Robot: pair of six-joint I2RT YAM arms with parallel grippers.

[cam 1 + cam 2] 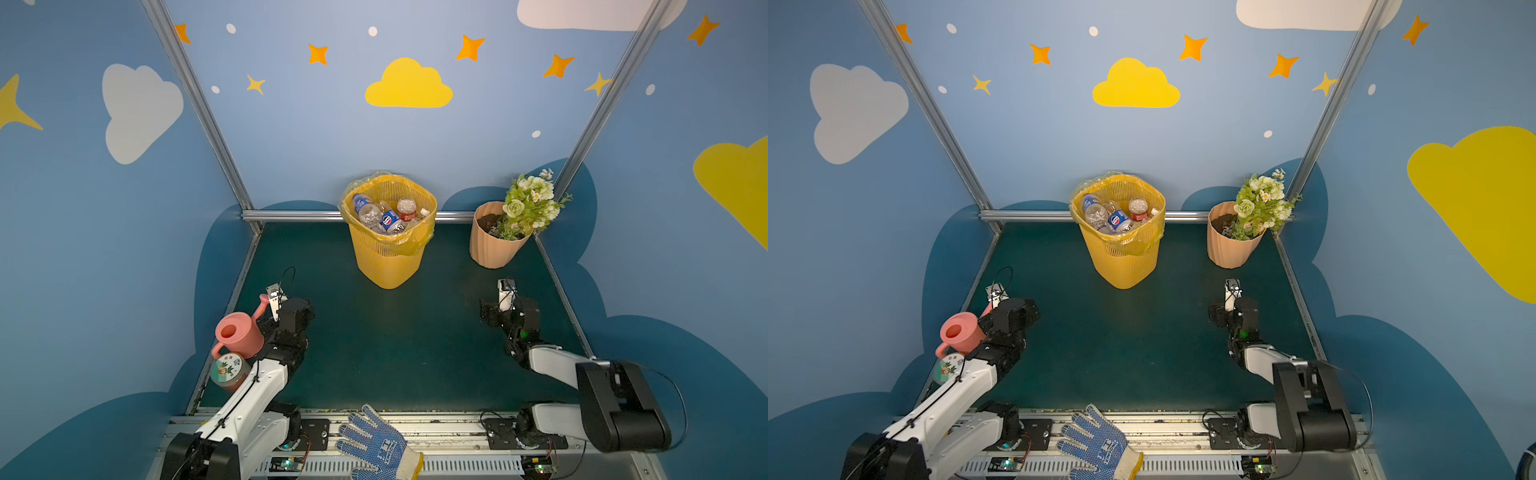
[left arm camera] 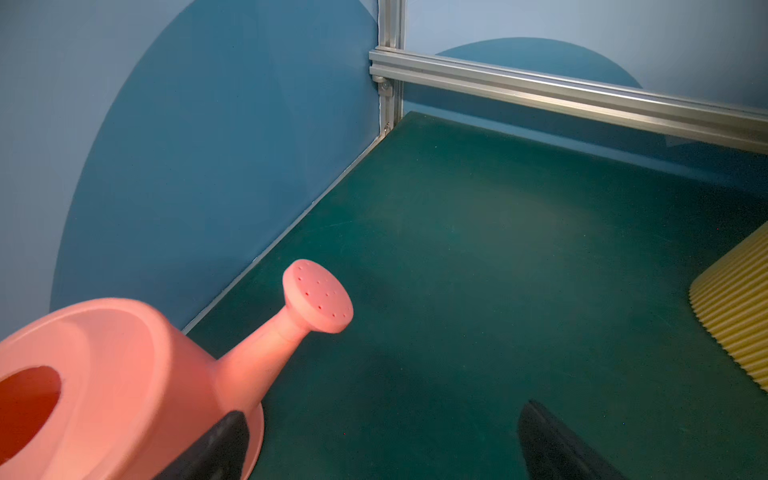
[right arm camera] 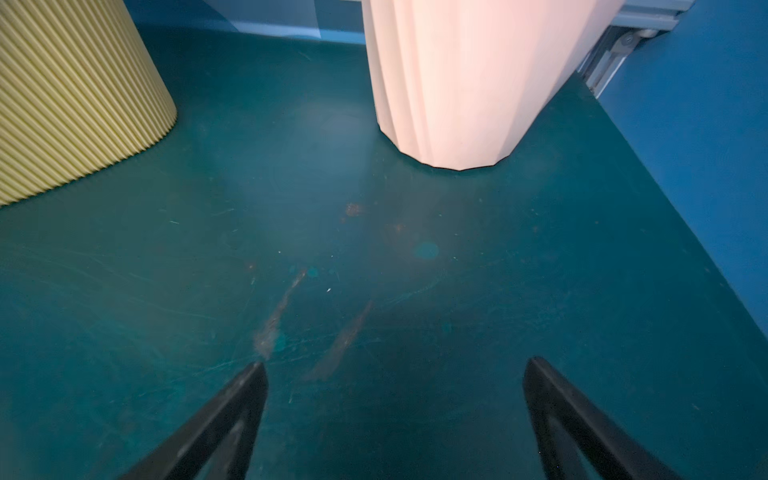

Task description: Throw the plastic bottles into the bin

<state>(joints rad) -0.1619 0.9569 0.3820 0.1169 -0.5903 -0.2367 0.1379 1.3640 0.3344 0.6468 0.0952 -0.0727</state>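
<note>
The small clear plastic bottles (image 1: pixel 386 214) are seen piled inside the tall yellow ribbed plastic bin (image 1: pixel 388 266), which stands at the middle of the far edge of the dark green table (image 1: pixel 395 353). None is seen left on the table, so the task is judged complete. The left pincer (image 2: pixel 382 415) and the right pincer (image 3: pixel 397 363) are both spread wide with nothing held, the left one just beside a pink plastic watering can (image 2: pixel 104 374).

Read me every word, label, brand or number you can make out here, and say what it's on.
No text reads clearly.
Blue label, clear plastic bottle in the yellow ribbed plastic bin: white lettering, too blurred.
Red label, second clear bottle: too blurred.
Green-white lid of the short round jar: dark characters, too small.
Blue-dotted white knit glove: blue printed mark, unreadable.
</note>
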